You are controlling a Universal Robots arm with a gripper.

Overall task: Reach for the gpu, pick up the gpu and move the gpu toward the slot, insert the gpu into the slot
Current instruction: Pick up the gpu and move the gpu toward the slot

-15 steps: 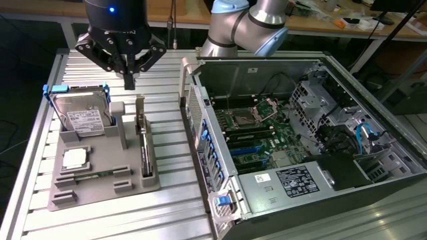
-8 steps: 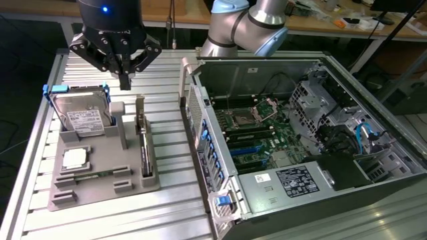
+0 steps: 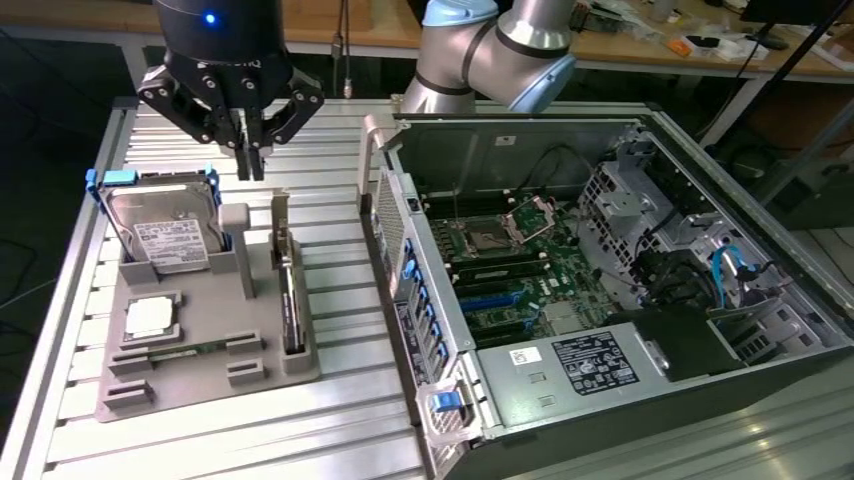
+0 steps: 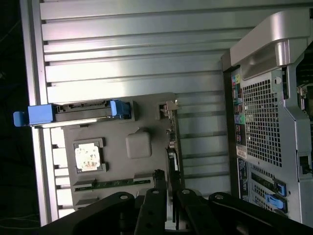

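Nearest the exterior camera sits the open computer case (image 3: 447, 345), its power supply (image 3: 587, 365) at about five o'clock in that view and the green motherboard (image 3: 534, 285) lying flat inside toward the centre. On the board, the blue slot (image 3: 491, 298) is empty, with the metal-framed processor socket (image 3: 514, 228) at roughly twelve o'clock from it. Out at nine o'clock from the case, a grey holder tray (image 3: 200, 385) rests on the slatted aluminium table (image 3: 334, 425). The gpu (image 3: 288, 300) (image 4: 172, 142) stands on edge in a groove along the tray's case-facing side, untouched. The tray also carries a hard drive (image 3: 167, 240) propped upright in blue rails and a square processor chip (image 3: 147, 318) lying flat at about seven o'clock from the drive. The gripper (image 3: 250, 165) (image 4: 170, 196) hangs above the table at around eleven o'clock from the gpu, clear of it and holding nothing. In the wrist view its dark fingers (image 4: 150, 210) show only a narrow gap, and the card's thin edge runs in line with that gap.
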